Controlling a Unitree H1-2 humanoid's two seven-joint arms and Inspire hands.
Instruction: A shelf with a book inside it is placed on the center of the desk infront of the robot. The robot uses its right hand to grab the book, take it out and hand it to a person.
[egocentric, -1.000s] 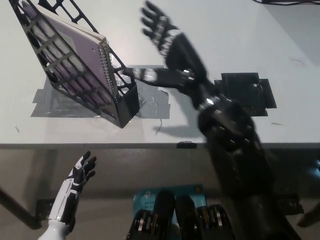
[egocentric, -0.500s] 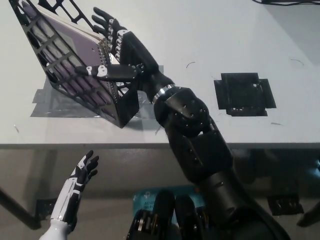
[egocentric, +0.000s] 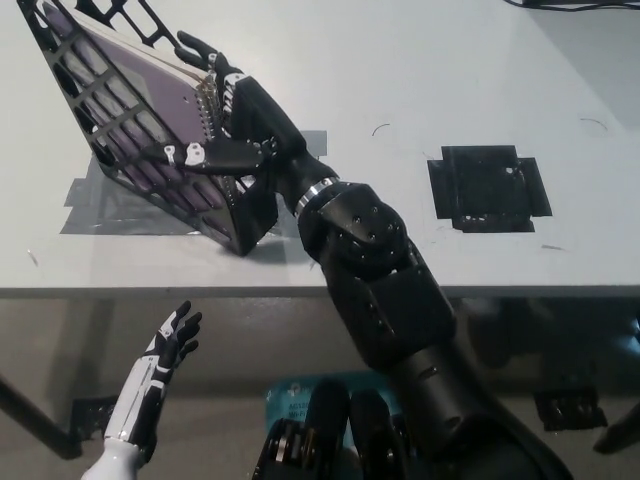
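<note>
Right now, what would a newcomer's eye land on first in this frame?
The black right hand reaching into the black wire shelf at the upper left of the desk, its fingers spread around the spiral edge of the purple notebook. The white left hand rests open below the desk edge at lower left.

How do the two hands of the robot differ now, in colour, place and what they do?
The right hand is black, the left hand white. The right hand reaches the book in the shelf on the desk; the left hand rests below the desk edge, empty. Both have fingers spread.
</note>
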